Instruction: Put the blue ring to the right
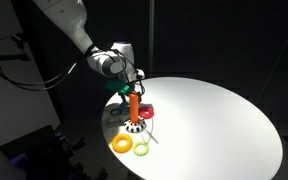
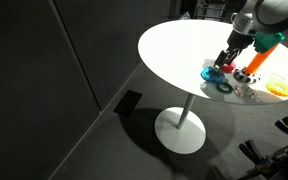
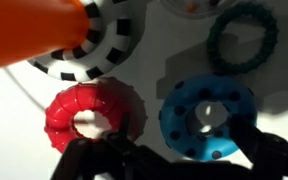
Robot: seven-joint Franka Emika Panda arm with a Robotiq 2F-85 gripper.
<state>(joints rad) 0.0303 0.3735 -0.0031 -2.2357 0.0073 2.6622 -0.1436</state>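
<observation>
The blue ring (image 3: 209, 118) lies flat on the white table, blue with dark dots; it also shows in an exterior view (image 2: 212, 72). My gripper (image 3: 184, 160) is open and low over it. One finger stands between the blue ring and the red ring (image 3: 89, 118), the other at the blue ring's far side. In both exterior views the gripper (image 1: 134, 88) (image 2: 227, 62) hangs just above the cluster of rings. In the exterior view from the arm's side, the blue ring is partly hidden behind the gripper and peg.
An orange peg (image 1: 134, 105) on a black-and-white checkered base (image 3: 99, 55) stands next to the rings. A dark teal ring (image 3: 242, 38), a yellow ring (image 1: 121, 143) and a yellow-green ring (image 1: 141, 149) lie nearby. The round table (image 1: 214, 120) reaches far beyond them.
</observation>
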